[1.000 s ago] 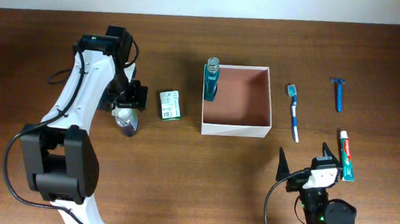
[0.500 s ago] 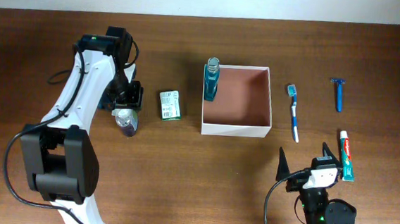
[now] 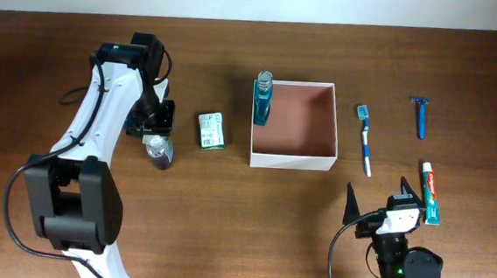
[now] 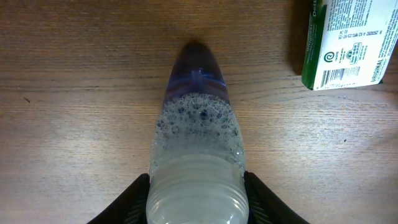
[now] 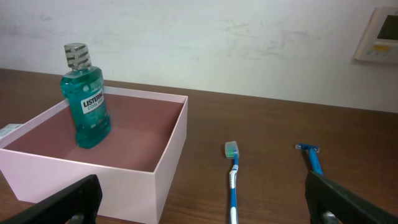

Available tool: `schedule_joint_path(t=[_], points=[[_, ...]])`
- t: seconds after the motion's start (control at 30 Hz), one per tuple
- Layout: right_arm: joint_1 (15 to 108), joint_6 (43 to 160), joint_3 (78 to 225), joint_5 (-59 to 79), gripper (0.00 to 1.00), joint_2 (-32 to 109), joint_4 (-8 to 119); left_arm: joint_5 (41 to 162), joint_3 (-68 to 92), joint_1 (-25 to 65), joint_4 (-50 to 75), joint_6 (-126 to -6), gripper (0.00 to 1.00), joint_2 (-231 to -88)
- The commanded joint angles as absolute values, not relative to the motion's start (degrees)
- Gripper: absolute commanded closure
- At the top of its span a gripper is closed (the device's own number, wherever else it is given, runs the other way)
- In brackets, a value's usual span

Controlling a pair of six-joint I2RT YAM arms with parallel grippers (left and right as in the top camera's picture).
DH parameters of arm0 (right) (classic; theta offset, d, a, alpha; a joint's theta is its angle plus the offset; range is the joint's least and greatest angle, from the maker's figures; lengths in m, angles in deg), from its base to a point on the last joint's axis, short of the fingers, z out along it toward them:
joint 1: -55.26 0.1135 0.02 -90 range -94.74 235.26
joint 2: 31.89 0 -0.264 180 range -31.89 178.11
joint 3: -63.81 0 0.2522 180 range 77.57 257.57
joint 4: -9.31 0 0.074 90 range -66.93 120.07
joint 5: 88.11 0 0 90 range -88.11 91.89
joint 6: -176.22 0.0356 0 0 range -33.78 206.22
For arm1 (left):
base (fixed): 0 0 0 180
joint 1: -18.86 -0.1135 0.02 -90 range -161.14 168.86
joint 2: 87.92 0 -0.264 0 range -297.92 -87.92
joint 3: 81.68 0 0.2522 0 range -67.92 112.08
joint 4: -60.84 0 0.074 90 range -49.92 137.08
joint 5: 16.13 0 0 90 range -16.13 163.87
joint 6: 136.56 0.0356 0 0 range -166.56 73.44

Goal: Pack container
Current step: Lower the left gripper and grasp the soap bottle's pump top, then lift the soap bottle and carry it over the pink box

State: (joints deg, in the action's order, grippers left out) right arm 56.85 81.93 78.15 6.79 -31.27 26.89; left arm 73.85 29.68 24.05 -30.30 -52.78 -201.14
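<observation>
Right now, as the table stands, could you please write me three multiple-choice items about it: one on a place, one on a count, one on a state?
1. Where does the small green cardboard box lie, relative to the square white-walled container?
A. Left of it, on the table
B. Inside it
C. Right of it, by a toothbrush

2. How many things are inside the container?
A. None
B. One
C. Three

3. How do the jaws of the right gripper stand?
A. Wide open, holding nothing
B. Shut on a tube
C. Shut on a razor

Answers:
1 A: the box lies on the wood between the container's wall and the clear foamy bottle.
2 B: only the teal mouthwash bottle stands in it.
3 A: the right wrist view shows both fingers far apart, nothing between them.
</observation>
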Motion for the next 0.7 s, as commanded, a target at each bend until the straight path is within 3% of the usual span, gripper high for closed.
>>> schedule_joint_path(t=[0.0,0.27,0.67], points=[[56.69,82.19,77.88,6.12,0.02,-31.69,27.19,74.14,29.18,24.05,-30.43,-52.54,0.85,-200.40],[56.69,82.19,77.88,6.12,0.02,-31.69,27.21,75.30,30.34,24.07,-30.08,-52.95,0.85,-200.38],[56.69,82.19,77.88,6.12,0.02,-31.69,27.21,82.05,44.50,24.11,-31.50,-53.17,0.87,-198.98]])
